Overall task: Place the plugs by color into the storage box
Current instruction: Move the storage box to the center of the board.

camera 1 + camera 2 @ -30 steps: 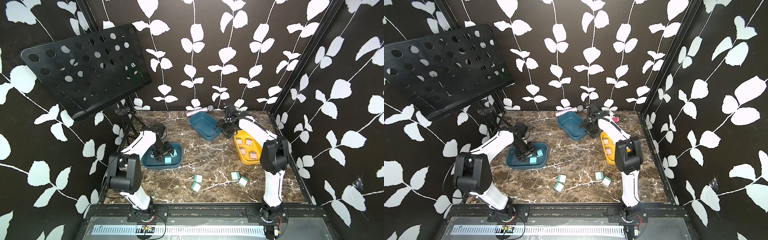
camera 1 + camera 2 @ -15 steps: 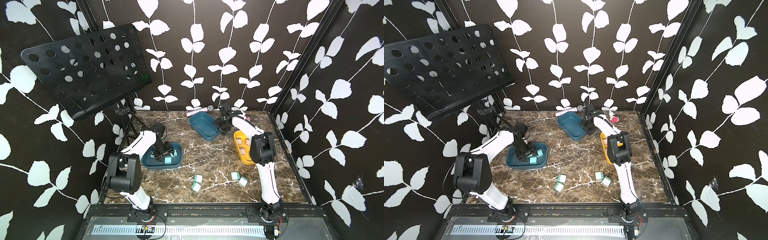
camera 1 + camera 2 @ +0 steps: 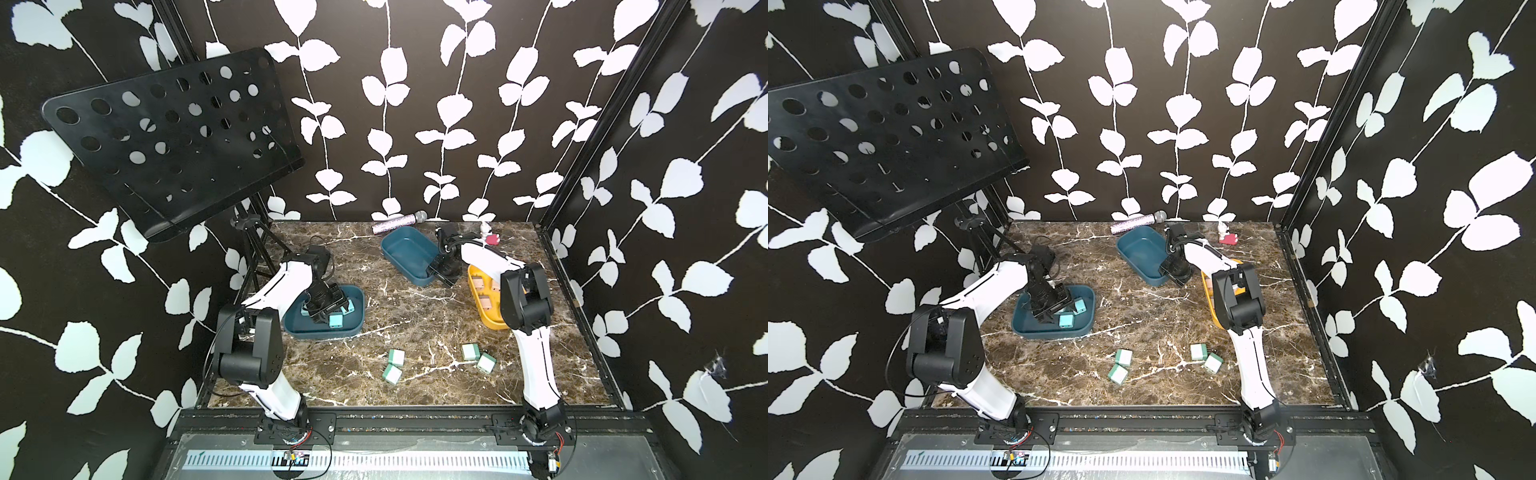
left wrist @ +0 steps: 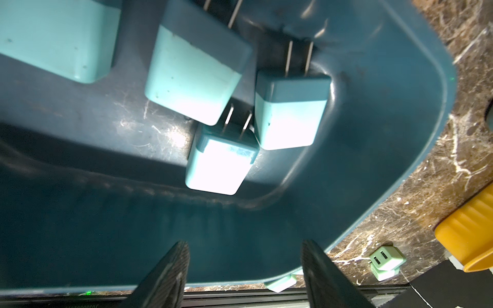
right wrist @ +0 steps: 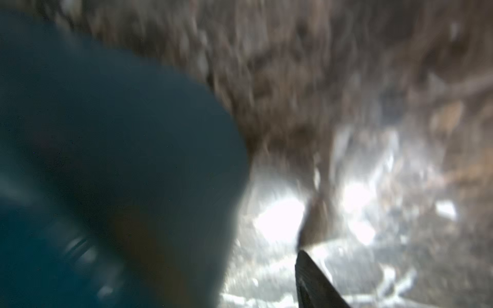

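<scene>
On the far left, a black music stand [image 3: 166, 145] leans over the marble table [image 3: 415, 299]. Next to it the left gripper [image 4: 244, 244] hangs over the near teal tray [image 3: 316, 334], its fingers [image 4: 170, 266] spread with nothing between them. Four blue plugs [image 4: 194, 72] lie in that tray, three packed close together and the fourth just apart, prongs pointing roughly one way.

Toward the front middle of the table, four green plugs [image 3: 396, 356] lie loose in two pairs, well apart from every tray; each pair sits close together.

At the back centre a microphone [image 3: 399, 222] lies just behind the back teal tray [image 3: 399, 253], which holds no plugs. The right gripper [image 3: 441, 275] sits low at that tray's near right corner. The right wrist view is blurred and shows only one dark fingertip [image 5: 312, 280] beside the teal wall, so I cannot tell whether its jaws are apart or pinching anything.

Right of it, partly hidden by the right arm, the yellow tray [image 3: 492, 322] holds beige plugs [image 3: 478, 284]. A small red and white figure [image 3: 492, 240] stands at the back edge.
</scene>
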Available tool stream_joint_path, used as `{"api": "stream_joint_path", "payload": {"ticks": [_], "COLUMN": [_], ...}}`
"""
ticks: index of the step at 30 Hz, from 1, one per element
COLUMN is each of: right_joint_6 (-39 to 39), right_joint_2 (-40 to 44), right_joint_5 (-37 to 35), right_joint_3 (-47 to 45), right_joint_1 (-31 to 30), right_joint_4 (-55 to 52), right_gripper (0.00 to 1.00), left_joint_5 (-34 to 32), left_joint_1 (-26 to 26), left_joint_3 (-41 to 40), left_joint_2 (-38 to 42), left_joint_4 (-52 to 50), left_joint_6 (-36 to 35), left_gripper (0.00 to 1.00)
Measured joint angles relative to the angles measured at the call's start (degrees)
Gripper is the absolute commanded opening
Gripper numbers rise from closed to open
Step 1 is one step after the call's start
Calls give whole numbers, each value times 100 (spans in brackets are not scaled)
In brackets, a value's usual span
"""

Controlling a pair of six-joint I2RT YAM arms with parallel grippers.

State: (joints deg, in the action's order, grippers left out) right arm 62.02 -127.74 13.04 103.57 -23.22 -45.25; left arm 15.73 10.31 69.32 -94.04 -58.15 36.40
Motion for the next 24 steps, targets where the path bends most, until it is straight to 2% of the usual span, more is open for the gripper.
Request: {"api": "stream_joint_path", "payload": {"ticks": [7,11,16,19,24], "right_joint_6": [195,369,507,503,264], "right_joint_2": [1241,1740,2293,2590,3003], "right_joint_5": [358,520,726,824,935], "right_joint_3": [-1650,-2400,-3300,-3486,-3143], "right_joint_1": [-407,-911,-1425,-1436,-1419], "right_joint_4": [619,866,1266,1182,957], "right_gripper": [60,69,74,78,82], "left_joint_5": [42,63,76,74,72], "left_joint_1": [2,15,33,55,92], "left_joint_3": [0,0,33,155,280], "left_joint_2": [-70,-136,-164,-164,-164], "left_joint_4": [120,168,179,168,170], "left_joint_6": [2,4,9,9,17], "left_gripper": [69,69,69,69,69]}}
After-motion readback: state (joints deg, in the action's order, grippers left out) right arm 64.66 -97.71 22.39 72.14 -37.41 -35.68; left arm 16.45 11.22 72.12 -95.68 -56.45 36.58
